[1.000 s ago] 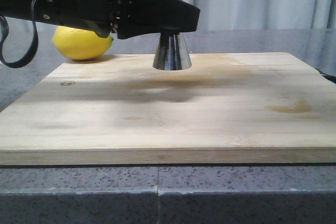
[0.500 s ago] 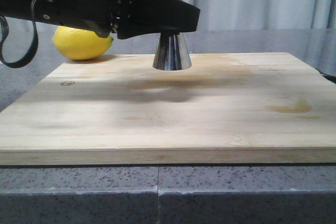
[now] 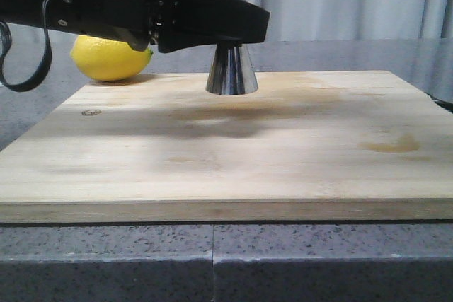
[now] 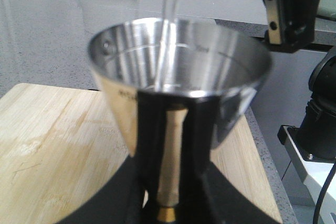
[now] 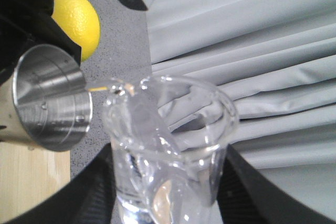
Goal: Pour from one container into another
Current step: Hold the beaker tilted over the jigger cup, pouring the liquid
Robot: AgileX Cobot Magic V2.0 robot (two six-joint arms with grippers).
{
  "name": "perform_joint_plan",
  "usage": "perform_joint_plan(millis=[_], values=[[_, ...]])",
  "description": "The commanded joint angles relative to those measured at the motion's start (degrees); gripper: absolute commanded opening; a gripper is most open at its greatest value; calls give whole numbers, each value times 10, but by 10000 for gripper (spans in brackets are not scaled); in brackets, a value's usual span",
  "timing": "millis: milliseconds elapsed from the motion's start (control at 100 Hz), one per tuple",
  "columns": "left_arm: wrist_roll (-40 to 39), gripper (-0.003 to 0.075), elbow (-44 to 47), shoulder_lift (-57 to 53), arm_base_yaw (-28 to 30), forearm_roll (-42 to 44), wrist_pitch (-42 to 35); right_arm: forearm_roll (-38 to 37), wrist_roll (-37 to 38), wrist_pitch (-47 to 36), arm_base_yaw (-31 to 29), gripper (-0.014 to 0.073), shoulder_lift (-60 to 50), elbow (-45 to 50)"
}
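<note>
Pouring now: right hand (image 5: 168, 203) grips the tilted beaker (image 5: 168, 145), left hand (image 4: 170, 203) clamps the jigger (image 4: 178, 77); keep the stream centred, tip gently.

A grey speckled stone counter (image 3: 106, 259) carries a pale wooden cutting board (image 3: 233, 153). Above the board, near its far edge, the left hand holds the steel jigger (image 3: 231, 72). A yellow lemon (image 3: 110, 58) lies on the counter just beyond the board's far left corner.
</note>
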Motion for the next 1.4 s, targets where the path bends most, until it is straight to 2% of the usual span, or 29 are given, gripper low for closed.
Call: perform_joint_plan(millis=[0, 1390], values=[[-5, -19, -13, -28, -6, -23, -117, -12, -1, 7, 1, 143, -10, -23], [-5, -19, -13, -28, -6, -23, -117, -88, -1, 21, 1, 143, -10, -23]])
